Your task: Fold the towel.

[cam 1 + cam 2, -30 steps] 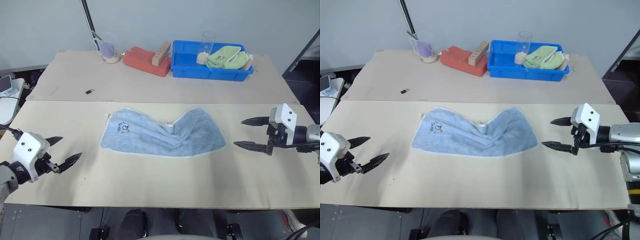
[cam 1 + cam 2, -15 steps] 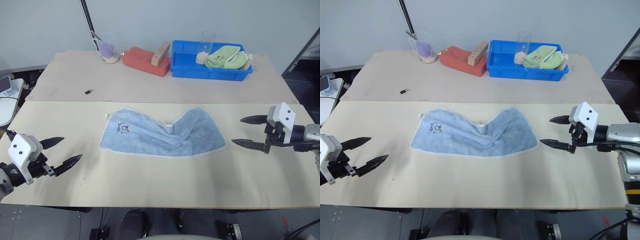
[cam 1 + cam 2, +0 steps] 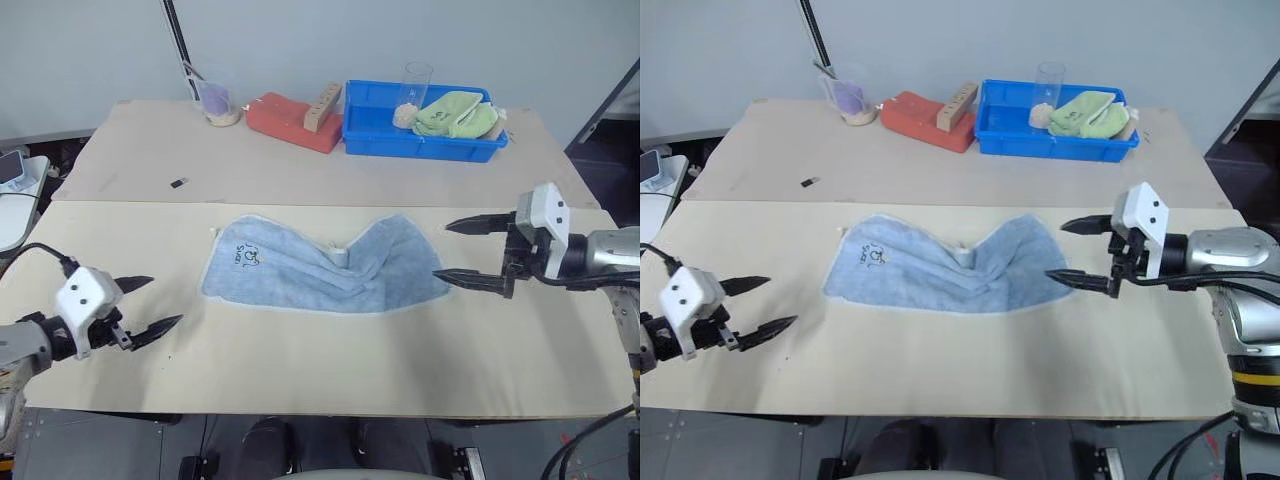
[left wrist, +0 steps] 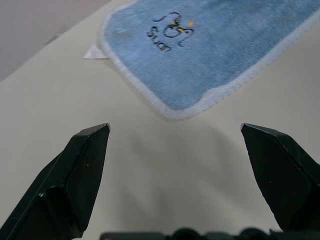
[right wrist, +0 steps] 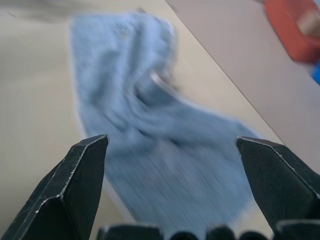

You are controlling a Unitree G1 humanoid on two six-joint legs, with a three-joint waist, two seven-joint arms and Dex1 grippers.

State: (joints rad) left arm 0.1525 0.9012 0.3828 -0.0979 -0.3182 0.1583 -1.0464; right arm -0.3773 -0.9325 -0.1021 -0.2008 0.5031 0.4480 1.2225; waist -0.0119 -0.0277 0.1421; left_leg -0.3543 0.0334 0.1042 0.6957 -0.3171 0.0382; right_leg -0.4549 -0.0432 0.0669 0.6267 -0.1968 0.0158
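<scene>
A light blue terry-cloth towel (image 3: pixel 325 267) with pale trim and a small dark embroidered logo lay rumpled and unfolded in the middle of the beige table (image 3: pixel 320 370). Just right of the towel, the right gripper (image 3: pixel 473 251) hung with its black fingers spread wide and empty, one tip at the cloth's edge. The left gripper (image 3: pixel 152 307), equally wide and empty, hovered off the towel's left corner. Behind the towel stood a blue plastic bin (image 3: pixel 380 135) (holding a green cloth). By appearances, no fold had been made; grasping and folding remained.
</scene>
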